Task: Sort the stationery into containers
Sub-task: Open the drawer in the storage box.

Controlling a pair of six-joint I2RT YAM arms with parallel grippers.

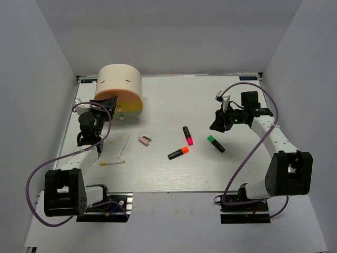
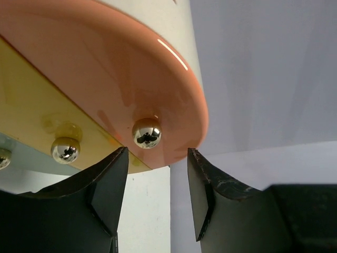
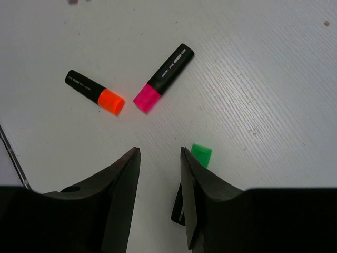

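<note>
The cream drum organiser (image 1: 120, 87) with an orange and yellow front stands at the back left. My left gripper (image 1: 105, 105) is open right at its front; in the left wrist view a chrome knob (image 2: 147, 133) sits just above the open fingers. Pink-capped (image 1: 187, 135), orange-capped (image 1: 178, 153) and green-capped (image 1: 216, 143) markers lie mid-table. My right gripper (image 1: 220, 122) is open and empty above the green marker (image 3: 201, 156), which is partly hidden behind its right finger. Two pale sticks (image 1: 123, 147) (image 1: 112, 163) and the pink-and-white clip (image 1: 144, 139) lie left of centre.
White walls enclose the table on the left, back and right. A second knob (image 2: 66, 150) shows on the organiser's yellow front. Both arms' purple cables loop near the table's front corners.
</note>
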